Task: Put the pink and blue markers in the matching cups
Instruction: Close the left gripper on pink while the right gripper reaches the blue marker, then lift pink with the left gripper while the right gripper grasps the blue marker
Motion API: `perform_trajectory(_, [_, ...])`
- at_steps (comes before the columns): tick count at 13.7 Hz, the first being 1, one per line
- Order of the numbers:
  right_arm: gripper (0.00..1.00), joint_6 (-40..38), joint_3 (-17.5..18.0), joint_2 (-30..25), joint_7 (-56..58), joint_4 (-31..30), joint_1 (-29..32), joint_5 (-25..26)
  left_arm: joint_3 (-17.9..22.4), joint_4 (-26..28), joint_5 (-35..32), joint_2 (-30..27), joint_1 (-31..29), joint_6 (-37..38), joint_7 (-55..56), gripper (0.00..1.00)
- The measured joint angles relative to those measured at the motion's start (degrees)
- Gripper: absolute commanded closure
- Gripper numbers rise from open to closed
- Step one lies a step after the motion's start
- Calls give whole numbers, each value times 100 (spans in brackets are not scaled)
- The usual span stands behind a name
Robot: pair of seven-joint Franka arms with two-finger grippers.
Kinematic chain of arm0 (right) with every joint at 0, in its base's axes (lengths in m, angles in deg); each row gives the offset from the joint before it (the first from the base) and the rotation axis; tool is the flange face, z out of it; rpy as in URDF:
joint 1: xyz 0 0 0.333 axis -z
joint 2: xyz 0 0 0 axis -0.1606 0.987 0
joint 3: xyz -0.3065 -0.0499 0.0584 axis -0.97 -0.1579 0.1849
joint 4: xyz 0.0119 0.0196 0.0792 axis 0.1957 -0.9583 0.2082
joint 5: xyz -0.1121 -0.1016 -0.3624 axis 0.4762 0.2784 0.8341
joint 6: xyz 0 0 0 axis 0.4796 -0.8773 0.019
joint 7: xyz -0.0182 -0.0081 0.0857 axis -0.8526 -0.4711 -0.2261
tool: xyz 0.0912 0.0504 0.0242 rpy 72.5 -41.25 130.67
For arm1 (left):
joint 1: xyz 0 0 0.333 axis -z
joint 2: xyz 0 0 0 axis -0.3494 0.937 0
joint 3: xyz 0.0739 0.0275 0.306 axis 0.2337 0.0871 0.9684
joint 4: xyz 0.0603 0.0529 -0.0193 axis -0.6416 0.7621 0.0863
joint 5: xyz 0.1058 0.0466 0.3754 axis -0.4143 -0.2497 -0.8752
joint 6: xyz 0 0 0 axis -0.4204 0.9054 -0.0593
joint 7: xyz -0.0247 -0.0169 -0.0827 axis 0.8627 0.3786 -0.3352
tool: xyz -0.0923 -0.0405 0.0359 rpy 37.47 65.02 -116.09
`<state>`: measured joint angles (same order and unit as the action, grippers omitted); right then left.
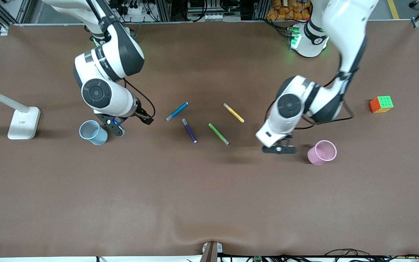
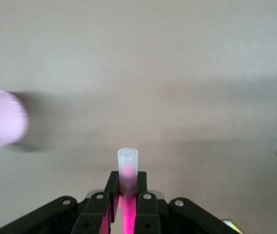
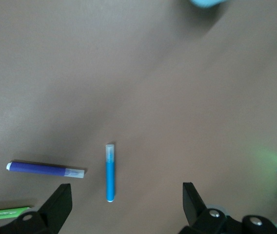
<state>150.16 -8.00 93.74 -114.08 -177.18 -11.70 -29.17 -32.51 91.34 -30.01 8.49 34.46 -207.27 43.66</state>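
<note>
Right now my left gripper [image 2: 128,202] is clamped on the pink marker [image 2: 127,183], pale end poking out past the fingertips. It hangs over bare table just beside the pink cup [image 1: 322,152], which stands upright at about three o'clock from it in the front view. My right gripper [image 3: 128,200] is spread wide, holding nothing, over the table next to the blue cup [image 1: 93,132]. Between my two arms the blue marker [image 1: 177,111] lies flat, with the purple marker [image 1: 189,130] close at its five o'clock, apart from it.
</note>
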Motion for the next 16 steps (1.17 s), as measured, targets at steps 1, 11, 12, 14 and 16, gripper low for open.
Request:
perform_trajectory(1, [0, 404, 3, 5, -14, -301, -17, -148, 3, 2, -13, -192, -146, 70, 0, 100])
perform_trajectory(11, [23, 2989, 13, 546, -920, -1658, -898, -431, 33, 18, -685, -813, -1057, 129, 1521, 100])
perform_trajectory(12, [30, 3069, 14, 640, -992, -1657, -947, -432, 34, 18, -743, -821, -1069, 129, 1821, 100])
perform_trajectory(14, [35, 3184, 13, 778, -1036, -1657, -978, -432, 30, 19, -1041, -827, -1068, 129, 2453, 100])
perform_trajectory(16, [38, 3420, 12, 903, -1038, -1656, -986, -432, 25, 26, -1481, -827, -1064, 260, 3218, 100])
